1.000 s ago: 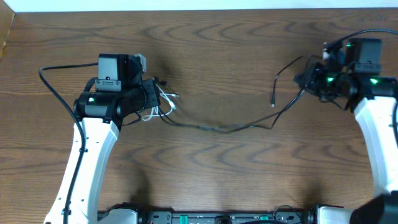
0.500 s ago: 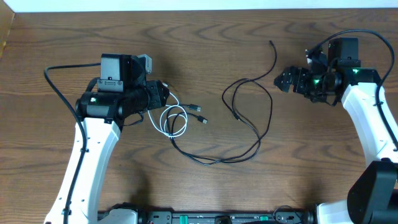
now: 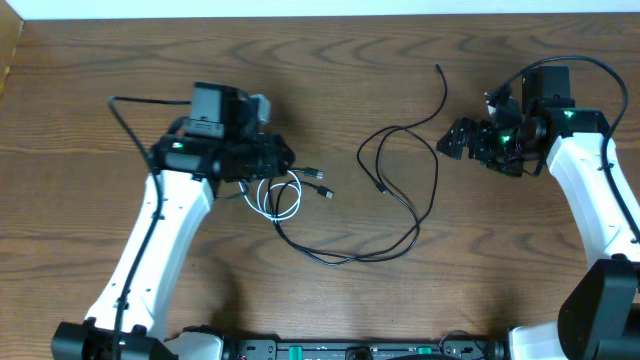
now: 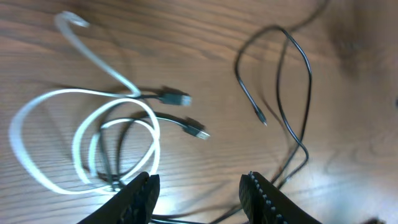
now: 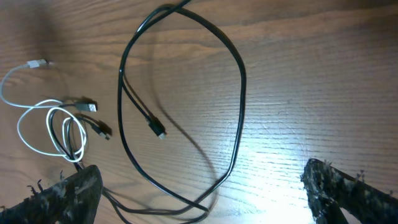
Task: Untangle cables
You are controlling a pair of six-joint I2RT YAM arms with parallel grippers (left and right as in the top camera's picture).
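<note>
Both of us are hovering here. My left gripper (image 4: 200,198) has its jaws well apart with nothing between them. My right gripper (image 5: 205,198) is spread wider and is just as empty. So no cable is in hand right now.

The white cable (image 4: 155,140) lies just ahead and to the left of my left fingertips, in loose loops on the table (image 3: 330,80). Dark strands cross inside those loops, and two dark plugs (image 4: 176,98) lie side by side right ahead. I can't tell which cord each plug belongs to.

The two long black cables sit ahead of my right fingers, opened into a wide loop with one plug end lying inside it. Their run trails back past my left finger towards the white coil.

My read is that we're partway through. The two black ones are spread out together, but the white loops look threaded with black, and that knot is what's left to separate.
</note>
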